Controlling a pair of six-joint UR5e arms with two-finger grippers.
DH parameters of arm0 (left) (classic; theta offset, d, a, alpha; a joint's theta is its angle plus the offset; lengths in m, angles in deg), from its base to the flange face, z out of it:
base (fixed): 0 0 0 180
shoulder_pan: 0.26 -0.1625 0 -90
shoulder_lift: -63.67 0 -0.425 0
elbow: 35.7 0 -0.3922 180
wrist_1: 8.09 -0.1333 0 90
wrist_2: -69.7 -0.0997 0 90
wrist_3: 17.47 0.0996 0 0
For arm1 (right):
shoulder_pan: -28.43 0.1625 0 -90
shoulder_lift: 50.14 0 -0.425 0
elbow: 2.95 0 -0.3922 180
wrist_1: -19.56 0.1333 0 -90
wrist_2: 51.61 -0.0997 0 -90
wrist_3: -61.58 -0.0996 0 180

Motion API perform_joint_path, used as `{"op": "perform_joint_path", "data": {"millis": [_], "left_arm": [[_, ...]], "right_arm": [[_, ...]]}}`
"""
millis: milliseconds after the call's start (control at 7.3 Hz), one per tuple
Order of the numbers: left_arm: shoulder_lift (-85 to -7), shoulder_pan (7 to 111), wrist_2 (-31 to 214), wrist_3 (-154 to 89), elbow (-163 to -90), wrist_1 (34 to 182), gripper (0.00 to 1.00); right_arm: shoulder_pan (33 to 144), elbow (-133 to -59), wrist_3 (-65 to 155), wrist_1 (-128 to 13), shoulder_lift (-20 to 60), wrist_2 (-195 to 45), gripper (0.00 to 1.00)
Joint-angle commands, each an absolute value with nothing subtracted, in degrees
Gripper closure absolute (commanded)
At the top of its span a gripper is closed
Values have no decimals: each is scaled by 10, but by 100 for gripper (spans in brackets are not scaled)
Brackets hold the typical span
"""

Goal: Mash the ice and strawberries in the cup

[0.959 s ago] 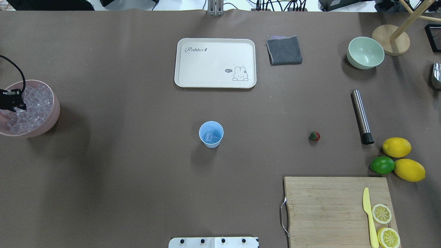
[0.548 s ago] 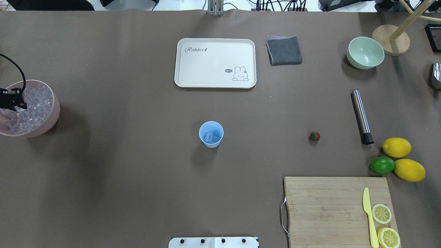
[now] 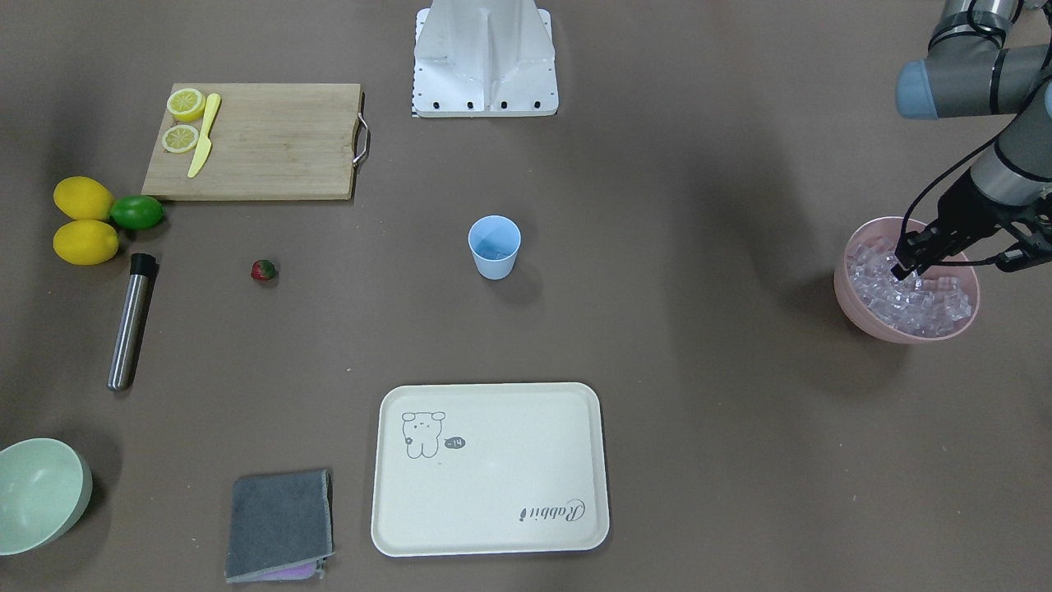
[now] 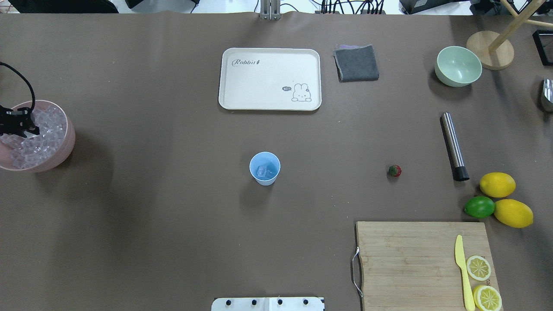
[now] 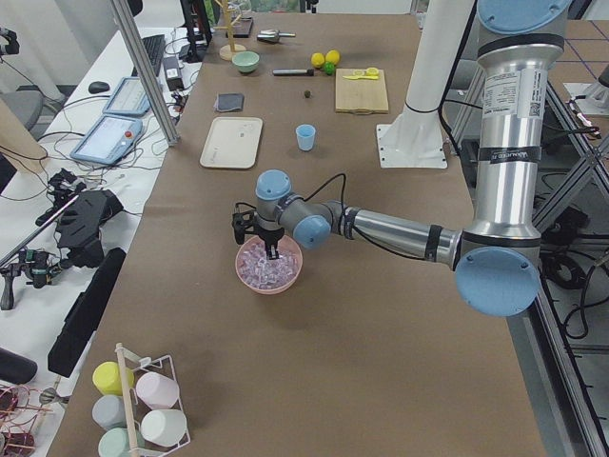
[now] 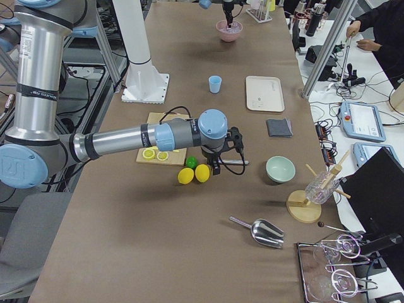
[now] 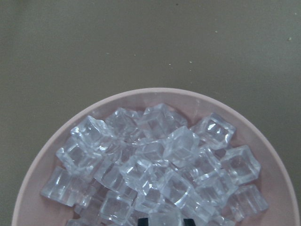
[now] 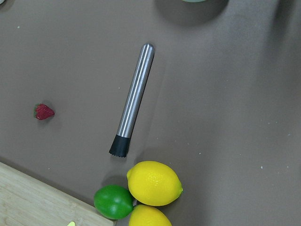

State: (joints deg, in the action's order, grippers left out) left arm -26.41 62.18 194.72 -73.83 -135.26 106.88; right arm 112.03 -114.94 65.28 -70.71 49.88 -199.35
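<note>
Left hand (image 4: 26,127) shifted over ice (image 4: 45,134), one cup (image 4: 265,180), one strawberry (image 4: 394,171)

The cup (image 4: 265,168) is placed centrally on the worktop (image 4: 151,224), the tray (image 4: 270,79) behind it. The strawberry (image 4: 394,171) is set well to its right; the bowl (image 4: 69,144), filled with ice (image 4: 45,129), far left.

The left arm (image 3: 998,173) reaches far out to its side, wrist bent so the left hand (image 3: 906,265) points steeply down; how far its fingers are parted is unclear. The right arm (image 6: 120,140) stretches out level, with the right hand (image 6: 215,165) aimed downward, its fingers wide open.
</note>
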Motion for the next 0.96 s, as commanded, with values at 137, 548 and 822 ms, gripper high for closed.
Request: {"op": "perform_joint_path", "data": {"millis": [137, 548, 822], "left_arm": [[-264, 615, 1949, -747, -1400, 1043, 100], [-269, 572, 1956, -749, -1443, 1044, 100], [-306, 537, 1954, -750, -1446, 1043, 100]], "right_arm": [[1120, -1149, 653, -707, 499, -1994, 0], [1120, -1148, 653, -707, 498, -1994, 0], [1120, -1148, 652, -707, 499, -1994, 0]]}}
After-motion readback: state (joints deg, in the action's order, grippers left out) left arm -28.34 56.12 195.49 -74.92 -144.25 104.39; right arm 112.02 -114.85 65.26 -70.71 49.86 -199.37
